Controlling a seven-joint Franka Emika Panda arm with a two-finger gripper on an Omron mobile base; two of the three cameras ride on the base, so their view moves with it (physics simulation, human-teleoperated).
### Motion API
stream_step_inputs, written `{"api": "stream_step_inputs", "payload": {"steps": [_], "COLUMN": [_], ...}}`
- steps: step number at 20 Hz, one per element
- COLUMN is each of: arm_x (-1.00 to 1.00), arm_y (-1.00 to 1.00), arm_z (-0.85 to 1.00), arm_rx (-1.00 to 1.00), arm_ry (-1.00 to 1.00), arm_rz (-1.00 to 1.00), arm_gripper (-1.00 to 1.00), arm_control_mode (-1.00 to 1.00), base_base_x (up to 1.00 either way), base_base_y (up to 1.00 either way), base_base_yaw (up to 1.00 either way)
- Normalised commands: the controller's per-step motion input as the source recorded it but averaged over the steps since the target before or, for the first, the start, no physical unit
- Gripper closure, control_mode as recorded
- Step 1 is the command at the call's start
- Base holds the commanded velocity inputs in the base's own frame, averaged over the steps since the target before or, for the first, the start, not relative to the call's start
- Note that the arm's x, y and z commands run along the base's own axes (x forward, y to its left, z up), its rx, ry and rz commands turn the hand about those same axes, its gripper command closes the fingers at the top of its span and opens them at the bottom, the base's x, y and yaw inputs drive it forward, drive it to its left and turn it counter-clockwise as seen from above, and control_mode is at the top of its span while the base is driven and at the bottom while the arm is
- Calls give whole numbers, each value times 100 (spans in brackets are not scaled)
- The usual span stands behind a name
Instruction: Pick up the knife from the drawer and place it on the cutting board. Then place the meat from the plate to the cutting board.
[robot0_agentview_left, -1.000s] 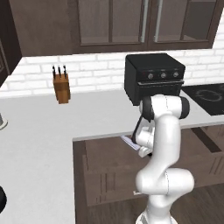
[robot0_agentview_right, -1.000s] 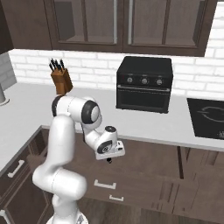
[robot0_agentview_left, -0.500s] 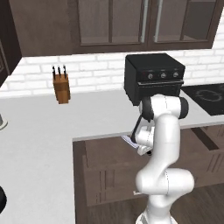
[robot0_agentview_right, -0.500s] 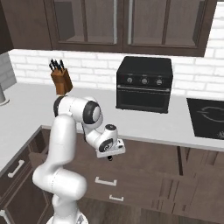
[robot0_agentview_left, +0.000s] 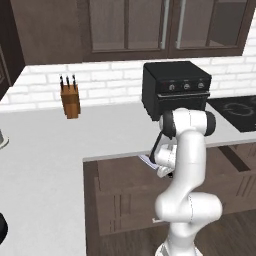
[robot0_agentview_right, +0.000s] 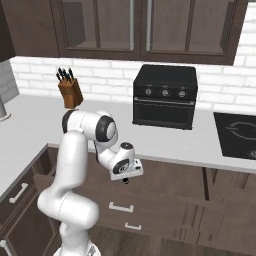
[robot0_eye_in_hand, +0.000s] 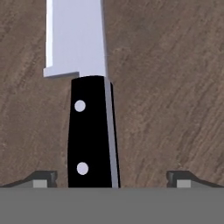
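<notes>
The knife (robot0_eye_in_hand: 89, 109) lies flat on the wooden floor of the open drawer (robot0_eye_in_hand: 170, 87), its black two-rivet handle toward me and its silver-grey blade pointing away. My gripper (robot0_eye_in_hand: 111, 177) is open, low over the handle, with one fingertip (robot0_eye_in_hand: 43, 178) on each side and a gap to both. From the left base view the gripper (robot0_agentview_left: 166, 171) reaches down into the drawer (robot0_agentview_left: 115, 175), and part of the blade (robot0_agentview_left: 146, 160) shows beside it. The gripper (robot0_agentview_right: 127, 177) hangs below the counter edge in the right base view. The cutting board, the plate and the meat are out of view.
A wooden knife block (robot0_agentview_left: 70, 100) stands at the back of the grey counter (robot0_agentview_left: 45, 150). A black toaster oven (robot0_agentview_left: 175, 87) sits behind the arm, with a cooktop (robot0_agentview_left: 235, 107) to its right. Dark cabinet fronts with metal handles (robot0_agentview_right: 120, 206) lie below.
The hand has shifted slightly forward, toward the counter. The drawer has slid slightly inward, with the knife in it. The base and everything else stand as before.
</notes>
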Motion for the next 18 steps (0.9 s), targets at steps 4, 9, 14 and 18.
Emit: {"api": "stream_step_inputs", "payload": {"steps": [4, 9, 14, 18], "arm_x": [-4, -11, -23, -42], "arm_y": [0, 0, 0, 0], "arm_z": [-41, -36, -15, 0], "arm_rx": [0, 0, -2, -1], "arm_ry": [0, 0, 0, 0], "arm_rz": [8, 9, 9, 14], "arm_gripper": [100, 100, 100, 100], "arm_control_mode": [-100, -100, -100, -100], "base_base_x": [0, 0, 0, 0], "base_base_y": [0, 0, 0, 0], "base_base_yaw": [0, 0, 0, 0]}}
